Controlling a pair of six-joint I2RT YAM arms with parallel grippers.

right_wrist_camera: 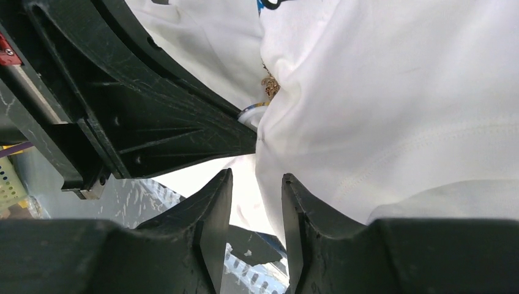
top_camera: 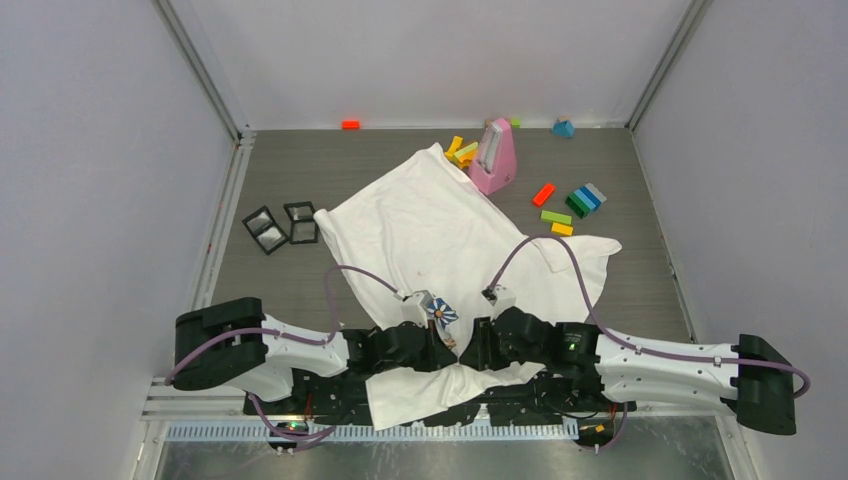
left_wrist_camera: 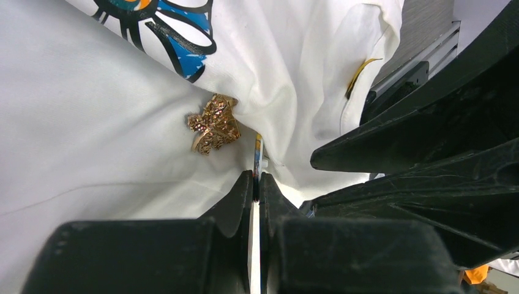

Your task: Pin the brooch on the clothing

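Observation:
The white T-shirt (top_camera: pixel 440 225) lies spread over the grey table, its near edge hanging off the front between the arms. Its blue-and-white daisy print (top_camera: pixel 440 312) sits bunched up between the two grippers and also shows in the left wrist view (left_wrist_camera: pixel 171 30). The gold, glittering brooch (left_wrist_camera: pixel 214 124) rests on the shirt in a crease, just beyond my left gripper's tips. In the right wrist view only an edge of the brooch (right_wrist_camera: pixel 269 86) peeks from a fold. My left gripper (left_wrist_camera: pixel 257 179) is shut on a thin, flat object. My right gripper (right_wrist_camera: pixel 255 177) is open, with shirt cloth beside its right finger.
A pink wedge-shaped object (top_camera: pixel 493 155) stands at the far edge of the shirt. Several coloured blocks (top_camera: pixel 570 205) lie to its right. Two black-framed squares (top_camera: pixel 280 225) lie on the left. A metal rail (top_camera: pixel 370 432) runs along the table's near edge.

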